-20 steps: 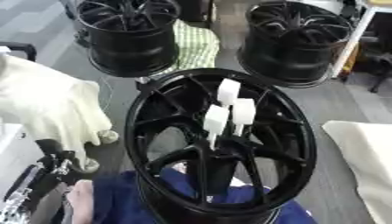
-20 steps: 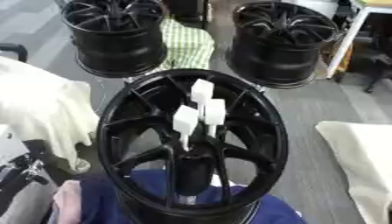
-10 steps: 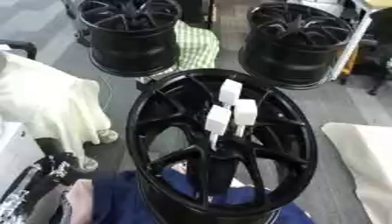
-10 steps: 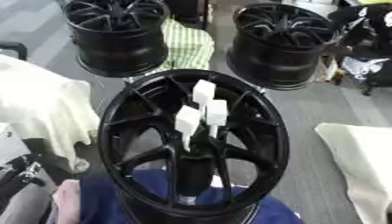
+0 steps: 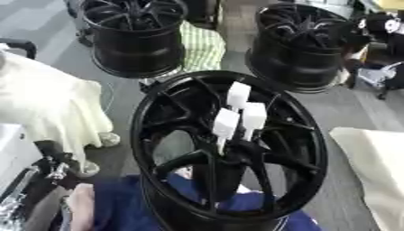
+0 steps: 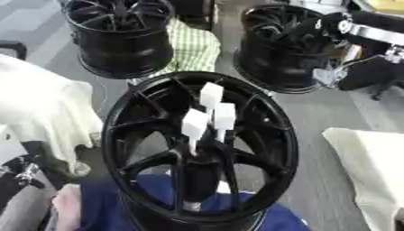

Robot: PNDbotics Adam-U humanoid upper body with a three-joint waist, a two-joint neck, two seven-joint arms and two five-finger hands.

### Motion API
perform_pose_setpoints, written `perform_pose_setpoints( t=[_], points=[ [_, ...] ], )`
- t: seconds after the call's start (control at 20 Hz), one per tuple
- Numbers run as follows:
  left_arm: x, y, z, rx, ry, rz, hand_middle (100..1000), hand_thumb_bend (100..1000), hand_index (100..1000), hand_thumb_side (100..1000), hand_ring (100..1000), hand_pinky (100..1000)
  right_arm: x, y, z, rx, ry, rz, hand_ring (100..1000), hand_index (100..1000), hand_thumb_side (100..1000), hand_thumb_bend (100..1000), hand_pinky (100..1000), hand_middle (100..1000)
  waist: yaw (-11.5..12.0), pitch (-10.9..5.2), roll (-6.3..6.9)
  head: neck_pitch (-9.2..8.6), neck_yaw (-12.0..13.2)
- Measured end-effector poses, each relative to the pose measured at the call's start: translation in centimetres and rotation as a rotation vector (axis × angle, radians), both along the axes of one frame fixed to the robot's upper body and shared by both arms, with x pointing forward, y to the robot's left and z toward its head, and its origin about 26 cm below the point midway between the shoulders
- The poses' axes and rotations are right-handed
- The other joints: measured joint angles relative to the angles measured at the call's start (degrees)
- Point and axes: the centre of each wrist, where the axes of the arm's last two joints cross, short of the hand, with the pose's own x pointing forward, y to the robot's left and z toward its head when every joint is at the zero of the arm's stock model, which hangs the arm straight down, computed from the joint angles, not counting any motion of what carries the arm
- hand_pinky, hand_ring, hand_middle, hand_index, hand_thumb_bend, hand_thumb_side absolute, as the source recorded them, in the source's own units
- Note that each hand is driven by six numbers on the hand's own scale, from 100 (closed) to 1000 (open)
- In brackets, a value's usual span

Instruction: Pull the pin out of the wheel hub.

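A black wheel hub (image 5: pixel 150 122) stands tilted in the middle, its spokes facing me. Three white block-topped pins sit close together at its centre: one higher (image 5: pixel 238 94), one to the right (image 5: pixel 253 115), one lower left (image 5: pixel 225 122). My right arm reaches in from the upper right, black with a silver band. Its blurred right hand (image 6: pixel 346 72) hangs beside the far right wheel, well apart from the pins. My left hand (image 5: pixel 49 163) rests open at the lower left, fingers up, holding nothing.
Two more black wheels stand at the back, left (image 5: pixel 134 31) and right (image 5: pixel 304 45), with a green checked cloth (image 5: pixel 201 45) between them. Cream cloths lie at the left (image 5: pixel 47 103) and right (image 5: pixel 378 167). A blue cloth (image 5: pixel 118 203) lies under the hub.
My right arm has come into view from the upper right and reaches further in than half a second ago. The hub, its pins and my left hand have not moved.
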Motion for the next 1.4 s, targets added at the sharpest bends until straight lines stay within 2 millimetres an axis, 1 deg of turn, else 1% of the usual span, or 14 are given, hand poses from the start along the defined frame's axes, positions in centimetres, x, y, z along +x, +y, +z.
perform_pose_setpoints(
  t=[0.25,0.4,0.55,0.9,1.4],
  points=[
    [0.2,-0.2,1.1,-0.018,-0.028,-0.013,628,159,780,548,825,513,1.1,1.4,-1.1,-0.129,0.033,0.039,898,975,406,100,823,959,0.13,0.00,-0.03,0.01,0.03],
    [0.2,-0.4,1.4,-0.021,-0.032,-0.023,628,160,780,547,825,513,1.5,2.3,-1.4,-0.204,0.046,0.068,904,978,410,100,823,963,0.13,0.00,-0.04,0.02,0.03],
    [0.2,-0.4,1.5,-0.021,-0.033,-0.026,628,161,780,547,825,513,1.8,3.3,-1.5,-0.242,0.056,0.101,900,976,412,103,819,960,0.13,0.00,-0.04,0.04,0.03],
    [0.3,-0.6,1.5,-0.022,-0.027,-0.033,628,165,780,547,825,512,2.2,5.2,-1.5,-0.261,0.081,0.158,887,969,419,123,802,946,0.12,-0.04,-0.04,0.09,-0.01],
    [0.3,-0.6,1.5,-0.023,-0.022,-0.039,628,168,780,545,825,511,4.1,6.5,-2.7,-0.223,0.160,0.177,867,963,410,133,782,933,0.30,-0.10,-0.05,0.58,-0.25]
  ],
)
